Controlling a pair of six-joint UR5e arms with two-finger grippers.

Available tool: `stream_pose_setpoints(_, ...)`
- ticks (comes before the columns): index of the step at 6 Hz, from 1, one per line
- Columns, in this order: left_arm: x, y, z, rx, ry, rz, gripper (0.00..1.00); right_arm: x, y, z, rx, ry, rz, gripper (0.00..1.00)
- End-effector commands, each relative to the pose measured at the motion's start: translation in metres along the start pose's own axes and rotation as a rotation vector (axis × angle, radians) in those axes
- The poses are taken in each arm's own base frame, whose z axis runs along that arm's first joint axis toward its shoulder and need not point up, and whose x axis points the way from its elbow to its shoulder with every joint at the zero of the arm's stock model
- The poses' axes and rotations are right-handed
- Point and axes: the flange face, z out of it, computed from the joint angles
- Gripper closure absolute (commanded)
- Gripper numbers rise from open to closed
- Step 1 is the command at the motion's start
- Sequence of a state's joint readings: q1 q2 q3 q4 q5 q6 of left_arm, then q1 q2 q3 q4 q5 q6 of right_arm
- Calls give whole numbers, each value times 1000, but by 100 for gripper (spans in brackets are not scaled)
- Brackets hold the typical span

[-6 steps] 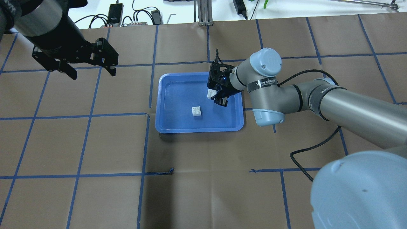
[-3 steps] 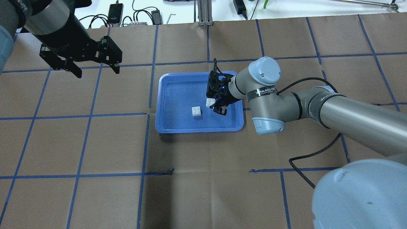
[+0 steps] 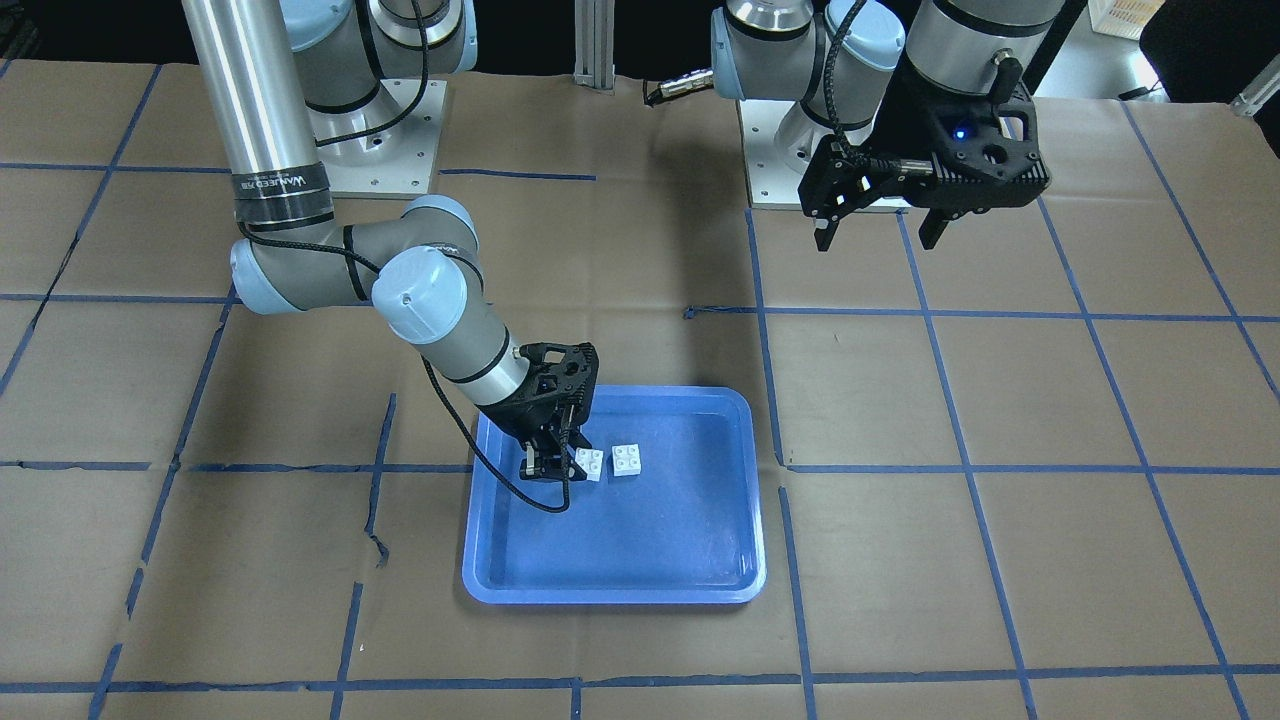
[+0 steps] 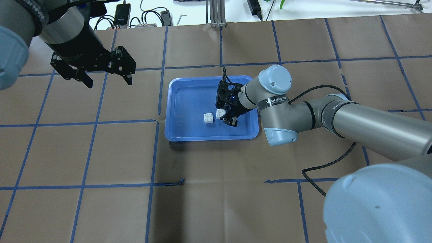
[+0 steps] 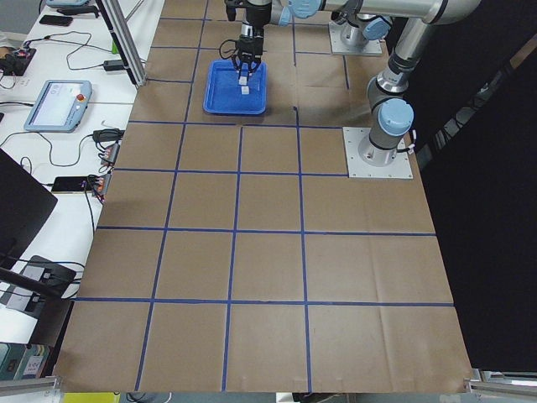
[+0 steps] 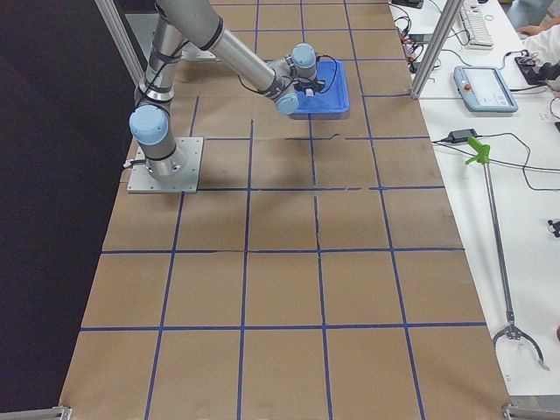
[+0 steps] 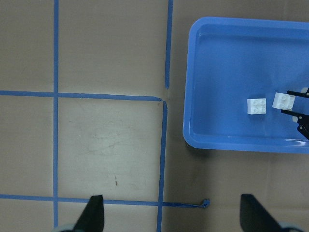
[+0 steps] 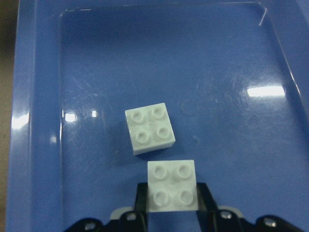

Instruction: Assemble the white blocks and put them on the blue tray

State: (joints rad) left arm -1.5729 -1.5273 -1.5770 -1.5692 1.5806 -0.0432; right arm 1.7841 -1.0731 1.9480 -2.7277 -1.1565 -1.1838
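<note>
right gripper point(image 8: 172, 197): pinching one white block from two sides. its black fingers point(image 8: 142, 200) press on the block's left and right faces at the bottom centre of the right wrist view. it sits low inside the tray, right of centre in the overhead view.
held white block point(image 8: 172, 186): studs up, square to the fingers. it is just beside the other block, with a narrow strip of blue showing between them. whether its underside touches the tray floor cannot be told.
loose white block point(image 4: 209, 118): lies flat on the tray floor with its four studs up, slightly turned. it is near the tray's middle and just left of the held one in the overhead view. nothing touches it.
blue tray point(image 4: 189, 98): lies flat on the table at the centre of the overhead view. both blocks are within its rim.
left gripper point(image 4: 109, 82): fingers spread wide and holding nothing. it hangs above the table at the upper left of the overhead view, well apart from the tray.
table point(image 4: 216, 209): covered in brown paper crossed by blue tape lines point(image 4: 118, 185).
</note>
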Motion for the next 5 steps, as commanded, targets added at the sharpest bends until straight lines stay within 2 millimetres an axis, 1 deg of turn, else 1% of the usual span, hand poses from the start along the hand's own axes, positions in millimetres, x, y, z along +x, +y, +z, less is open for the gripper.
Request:
stream_pose_setpoints(1,1,1,2,-4,1,1,1,-3,-1,5,-1,-11,-1,79)
stream_pose_setpoints(2,1,3,2,-7,0,3,1,-8,-6,12,-1,-21,-13,79)
stream_pose_setpoints(5,1,4,2,-7,0,3,1,-9,-8,12,3,-22,-15,79)
